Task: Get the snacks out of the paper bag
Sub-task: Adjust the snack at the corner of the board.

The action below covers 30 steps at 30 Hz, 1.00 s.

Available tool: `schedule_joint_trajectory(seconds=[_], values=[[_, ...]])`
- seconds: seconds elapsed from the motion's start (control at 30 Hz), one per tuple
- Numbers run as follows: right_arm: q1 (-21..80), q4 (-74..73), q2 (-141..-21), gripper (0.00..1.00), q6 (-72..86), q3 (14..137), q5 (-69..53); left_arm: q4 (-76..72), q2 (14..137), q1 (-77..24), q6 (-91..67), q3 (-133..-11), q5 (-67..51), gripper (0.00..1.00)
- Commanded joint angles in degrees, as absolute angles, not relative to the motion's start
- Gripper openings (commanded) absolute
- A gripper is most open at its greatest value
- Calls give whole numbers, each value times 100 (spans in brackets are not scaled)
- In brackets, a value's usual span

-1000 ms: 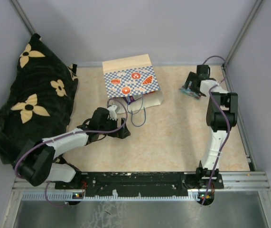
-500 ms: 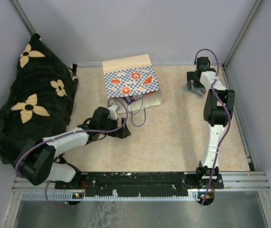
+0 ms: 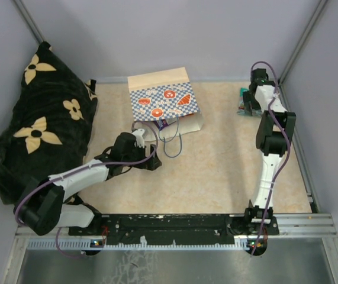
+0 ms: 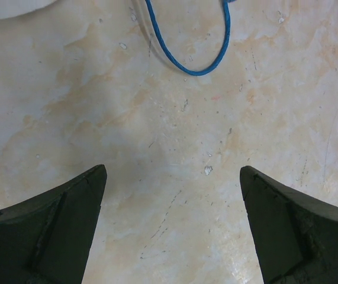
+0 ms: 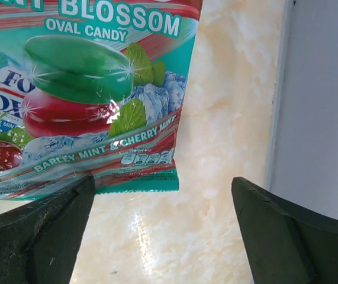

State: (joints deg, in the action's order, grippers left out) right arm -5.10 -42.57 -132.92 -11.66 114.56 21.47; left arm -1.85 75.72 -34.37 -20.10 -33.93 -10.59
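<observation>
Glossy teal-and-red candy pouch (image 5: pixel 86 89), flat on the table (image 5: pixel 216 148) near the far right corner, close to the side wall (image 5: pixel 316 89). Printed with "BLOSSOM OVAL CANDY", a green sweet over a red one, mint leaves, ice cubes, a cherry at the left edge. Over its lower edge the right gripper (image 5: pixel 163 183), jaws wide apart, clasping nothing. At the far middle the paper bag (image 3: pixel 163 103), lying flat: blue-white checks, orange-red ovals, blue cord handle (image 4: pixel 186 53) trailing toward the left gripper (image 4: pixel 171 171), likewise spread wide above the tabletop.
</observation>
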Motion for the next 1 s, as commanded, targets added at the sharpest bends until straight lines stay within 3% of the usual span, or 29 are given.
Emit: schedule_joint_trajectory(seconds=[0.0,0.13,0.27,0.7,0.97], values=[[-465,-4728,-12743,99,-594,12098,2207,76,7246,-3452,-1938,-3634,-415,100],[-343,-4229,-12491,98,129,11724,983,11,6941,-3456,-2087,-3618,-228,100],[-287,-2812,-11909,97,636,10319,148,-50,6615,-3455,-2237,-3563,-107,100],[-950,-1862,-11632,98,1039,8651,225,-83,5722,-3450,-2346,-3128,776,100],[-1094,-1507,-11183,97,1099,8301,-263,-454,5526,-3445,-2314,-2922,1090,100]])
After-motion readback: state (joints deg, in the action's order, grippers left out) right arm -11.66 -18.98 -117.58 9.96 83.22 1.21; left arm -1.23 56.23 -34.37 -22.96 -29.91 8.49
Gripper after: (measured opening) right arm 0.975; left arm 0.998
